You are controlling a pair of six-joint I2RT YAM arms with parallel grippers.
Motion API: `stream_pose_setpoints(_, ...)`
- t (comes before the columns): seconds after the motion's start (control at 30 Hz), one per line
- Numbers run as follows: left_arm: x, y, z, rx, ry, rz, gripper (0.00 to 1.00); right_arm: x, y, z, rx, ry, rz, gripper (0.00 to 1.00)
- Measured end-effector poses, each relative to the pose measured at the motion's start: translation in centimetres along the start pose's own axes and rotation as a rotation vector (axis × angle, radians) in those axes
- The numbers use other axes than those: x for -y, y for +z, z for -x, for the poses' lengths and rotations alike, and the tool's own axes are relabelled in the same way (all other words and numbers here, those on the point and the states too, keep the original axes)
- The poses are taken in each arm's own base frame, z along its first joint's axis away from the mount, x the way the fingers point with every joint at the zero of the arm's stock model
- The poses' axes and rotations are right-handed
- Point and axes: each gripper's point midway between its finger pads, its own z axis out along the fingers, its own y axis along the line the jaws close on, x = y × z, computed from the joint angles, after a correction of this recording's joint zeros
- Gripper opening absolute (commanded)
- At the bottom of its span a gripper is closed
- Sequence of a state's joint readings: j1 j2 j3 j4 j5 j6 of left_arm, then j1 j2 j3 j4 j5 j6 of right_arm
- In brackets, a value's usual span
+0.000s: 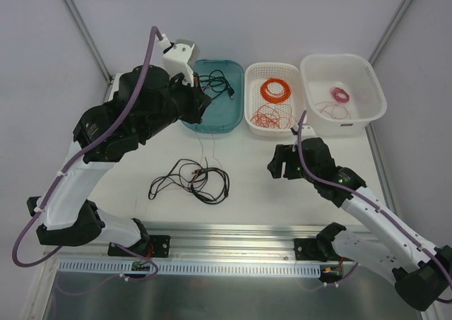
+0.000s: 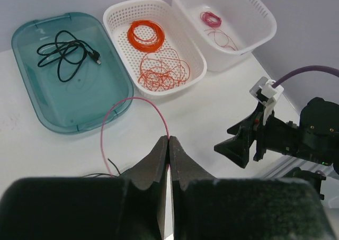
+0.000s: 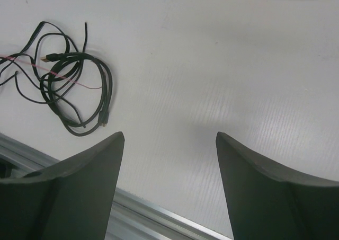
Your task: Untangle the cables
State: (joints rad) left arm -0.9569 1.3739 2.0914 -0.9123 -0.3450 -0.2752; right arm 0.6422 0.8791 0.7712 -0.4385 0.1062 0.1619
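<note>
Three containers stand in a row at the table's (image 1: 261,157) far side: one teal tray (image 2: 32,91) holding one black cord (image 2: 63,52), and two white baskets. The middle basket (image 2: 119,12) holds one orange ring coil (image 2: 145,34) and loose orange wire; the right basket (image 2: 262,17) holds one pink ring coil (image 2: 210,18).

One clump of cables (image 1: 189,181) lies on the table. The left claw (image 2: 168,140), raised near the tray, is pinched closed on one pinkish-red wire (image 2: 132,99) arching up from that clump. The right claw (image 3: 169,136) gapes wide and empty, with the clump off to its left, well apart.
</note>
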Motion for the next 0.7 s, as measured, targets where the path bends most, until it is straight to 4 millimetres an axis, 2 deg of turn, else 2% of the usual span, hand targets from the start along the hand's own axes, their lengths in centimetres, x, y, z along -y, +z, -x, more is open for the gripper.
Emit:
stream_pose_setpoints(0.1, 0.0, -0.3, 0.3, 0.009, 0.015, -0.009, 0.01, -0.7, -0.3, 0.4, 0.015, -0.012, 0.041, 0.74)
stream_pose_setpoints(0.23, 0.7, 0.7, -0.4, -0.024, 0.043, -0.035, 0.02, -1.6, -0.9, 0.8, 0.032, -0.029, 0.098, 0.75)
stream_pose_setpoints(0.47, 1.7, 1.8, -1.2, -0.057, 0.061, -0.070, 0.02, -6.2, -2.9, 3.1, 0.127, -0.054, 0.348, 0.76)
stream_pose_setpoints(0.57, 1.9, 1.8, -0.9, -0.047, 0.055, -0.080, 0.03, -8.2, -2.7, 3.6, 0.136, -0.072, 0.438, 0.77)
stream_pose_setpoints(0.7, 2.1, 1.7, -0.9, -0.046, 0.044, -0.092, 0.02, -10.9, -0.9, 2.9, 0.091, -0.105, 0.528, 0.77)
